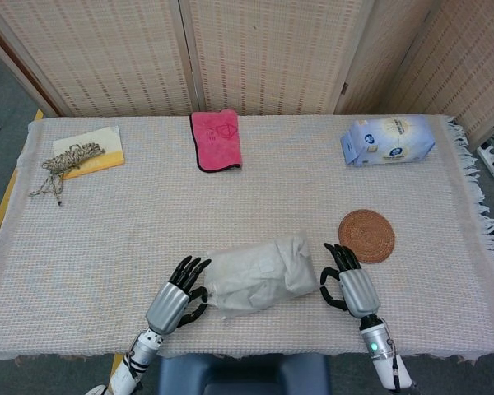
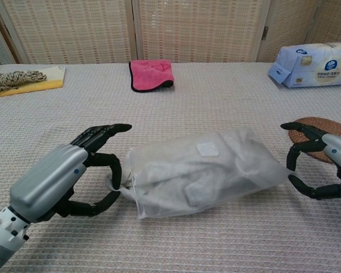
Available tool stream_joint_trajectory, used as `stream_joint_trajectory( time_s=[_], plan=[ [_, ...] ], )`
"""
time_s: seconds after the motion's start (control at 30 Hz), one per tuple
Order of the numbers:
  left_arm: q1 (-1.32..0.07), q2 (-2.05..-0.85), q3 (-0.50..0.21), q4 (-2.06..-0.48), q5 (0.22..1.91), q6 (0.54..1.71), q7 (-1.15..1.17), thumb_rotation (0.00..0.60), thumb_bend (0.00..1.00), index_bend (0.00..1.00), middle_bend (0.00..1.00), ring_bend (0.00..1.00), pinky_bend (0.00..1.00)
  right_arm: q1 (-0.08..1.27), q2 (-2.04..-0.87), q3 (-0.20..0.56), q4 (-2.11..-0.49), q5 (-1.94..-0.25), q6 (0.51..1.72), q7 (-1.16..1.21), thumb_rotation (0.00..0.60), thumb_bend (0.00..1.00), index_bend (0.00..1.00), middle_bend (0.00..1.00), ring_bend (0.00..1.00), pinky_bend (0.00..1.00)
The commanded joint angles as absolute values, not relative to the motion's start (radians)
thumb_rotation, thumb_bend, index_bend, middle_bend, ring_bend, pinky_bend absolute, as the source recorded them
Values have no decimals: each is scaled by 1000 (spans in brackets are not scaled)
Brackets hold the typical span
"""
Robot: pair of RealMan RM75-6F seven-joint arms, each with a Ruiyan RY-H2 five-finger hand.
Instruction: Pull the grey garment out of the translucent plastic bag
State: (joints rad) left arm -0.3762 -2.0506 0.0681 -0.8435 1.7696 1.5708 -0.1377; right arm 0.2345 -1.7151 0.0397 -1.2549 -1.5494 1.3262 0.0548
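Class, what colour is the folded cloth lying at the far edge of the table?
The folded cloth is pink with a dark edge trim, seen most clearly in the chest view.

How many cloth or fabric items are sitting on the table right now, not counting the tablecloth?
2: the pink towel folded at the far edge, and the bagged grey cloth near the front between both hands. Nothing else looks hidden.

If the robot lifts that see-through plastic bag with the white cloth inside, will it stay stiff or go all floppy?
Probably floppy: the clear plastic bag of folded white cloth looks soft and wrinkled, so its middle may sag. It likely feels light, being only fabric. The film looks smooth, so it might slip from the left hand and right hand at its ends.
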Motion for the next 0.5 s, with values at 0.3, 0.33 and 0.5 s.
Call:
stream_joint_trajectory(
  time_s=[0.3,0.33,0.5],
  plan=[
    [-365,-2012,50,-795,1750,1606,-163,600,453,714,104,0,0,232,-1658,74,-1254,-1509,1342,62,600,460,684,81,0,0],
    [-368,-2003,44,-793,1747,1608,-163,600,453,715,104,0,0,232,-1651,77,-1253,-1507,1344,62,600,461,685,82,0,0],
    [-378,-1952,20,-783,1737,1624,-158,600,454,714,104,0,0,234,-1620,94,-1250,-1502,1362,59,600,461,688,90,0,0]
  ],
)
